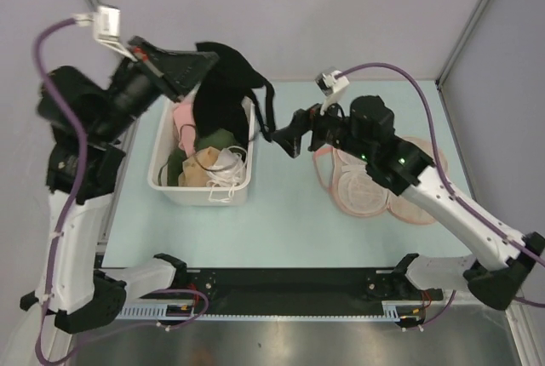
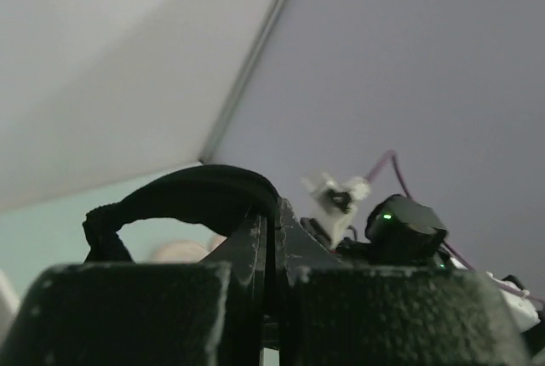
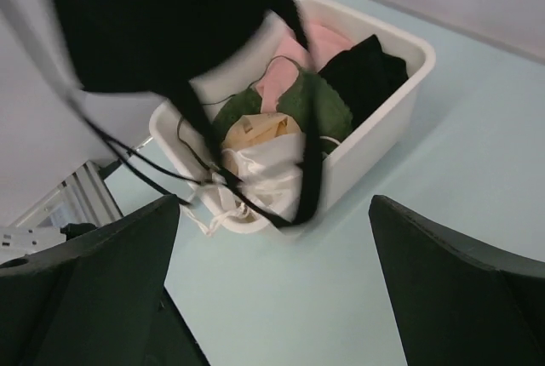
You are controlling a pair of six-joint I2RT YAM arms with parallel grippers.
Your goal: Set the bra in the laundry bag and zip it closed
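Observation:
The black bra (image 1: 223, 85) hangs in the air above the white bin, and my left gripper (image 1: 204, 64) is shut on its top edge. In the left wrist view the jaws (image 2: 272, 247) are pressed together on a black band of the bra (image 2: 192, 191). My right gripper (image 1: 285, 138) stands open just right of a dangling strap, with nothing between its fingers. The right wrist view shows the bra (image 3: 153, 25) blurred at top left, ahead of the open gripper (image 3: 274, 289). The laundry bag (image 1: 362, 196) lies open on the table, partly hidden under my right arm.
A white bin (image 1: 158, 180) stands left of centre. It holds pink (image 3: 315, 42), green (image 3: 315, 106), black (image 3: 362, 72) and white (image 3: 264, 174) garments, and white cords hang over its near rim. Metal frame posts rise at the table's back corners.

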